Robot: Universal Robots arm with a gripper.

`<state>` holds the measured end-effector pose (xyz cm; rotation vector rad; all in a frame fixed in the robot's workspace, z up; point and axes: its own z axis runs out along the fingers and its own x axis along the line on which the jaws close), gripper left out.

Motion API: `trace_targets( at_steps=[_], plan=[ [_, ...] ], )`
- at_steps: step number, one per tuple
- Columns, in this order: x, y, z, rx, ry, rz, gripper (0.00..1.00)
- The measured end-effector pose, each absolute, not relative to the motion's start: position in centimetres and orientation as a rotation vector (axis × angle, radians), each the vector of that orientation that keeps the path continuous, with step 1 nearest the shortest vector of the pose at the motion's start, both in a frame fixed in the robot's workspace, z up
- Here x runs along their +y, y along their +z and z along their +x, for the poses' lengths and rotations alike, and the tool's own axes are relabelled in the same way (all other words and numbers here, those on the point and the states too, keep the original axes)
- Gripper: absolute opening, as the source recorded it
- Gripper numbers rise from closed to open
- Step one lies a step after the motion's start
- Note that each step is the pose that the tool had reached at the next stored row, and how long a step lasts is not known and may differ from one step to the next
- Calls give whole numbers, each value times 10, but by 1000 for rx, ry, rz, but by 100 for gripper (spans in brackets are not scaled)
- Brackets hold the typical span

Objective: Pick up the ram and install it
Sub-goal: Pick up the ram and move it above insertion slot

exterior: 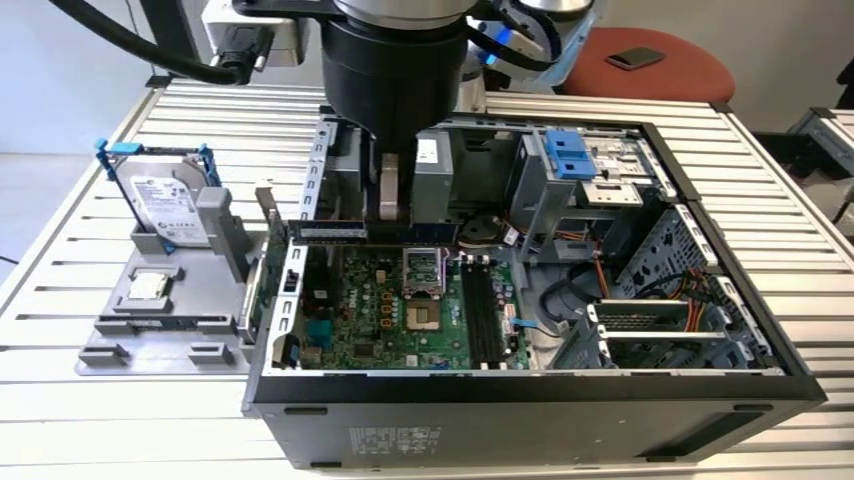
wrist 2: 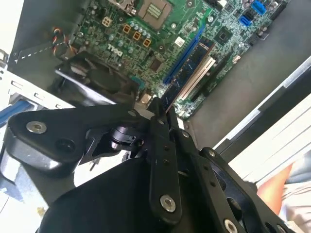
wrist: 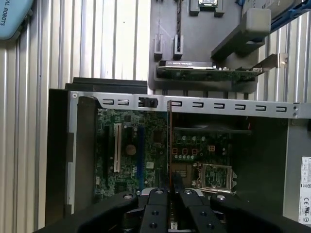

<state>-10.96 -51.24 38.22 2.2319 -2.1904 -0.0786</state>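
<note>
"Checking grip first. End effector (exterior: 387,216), state?"

"Jaws closed on the ram (exterior: 331,231). Strip on edge, flat faces upright. Most of its length juts from the end effector toward the case's rear wall (wrist: 218,106). Reads as carried, not seated."

"Position in the exterior view?"

"Upper-left part of the open case (exterior: 534,388), over the upper edge of the motherboard (exterior: 374,310). Long axis runs left-right in that frame."

"And where it goes?"

"The dark memory slots (exterior: 483,310), as I read them, sit lower and to the right of the ram, near frame centre, running top to bottom. So the strip lies roughly crosswise to them, and apart. My judgement: heading matters as much as distance."

"Surface, room?"

"Board crowded with small parts; processor socket (exterior: 424,268) between ram and slots. Drive cage (exterior: 527,195) and cables (exterior: 601,285) crowd the right side. Case stands on a slatted worktop (exterior: 80,420). Expansion card (wrist: 209,72) parked in a grey fixture (exterior: 147,345) just outside the rear wall."
</note>
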Motion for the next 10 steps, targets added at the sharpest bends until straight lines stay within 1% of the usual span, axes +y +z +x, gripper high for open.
trace_targets(
  at_steps=[10],
  plan=[
    [-512,382,-87,-2188,-82,2229,0]
  ],
)
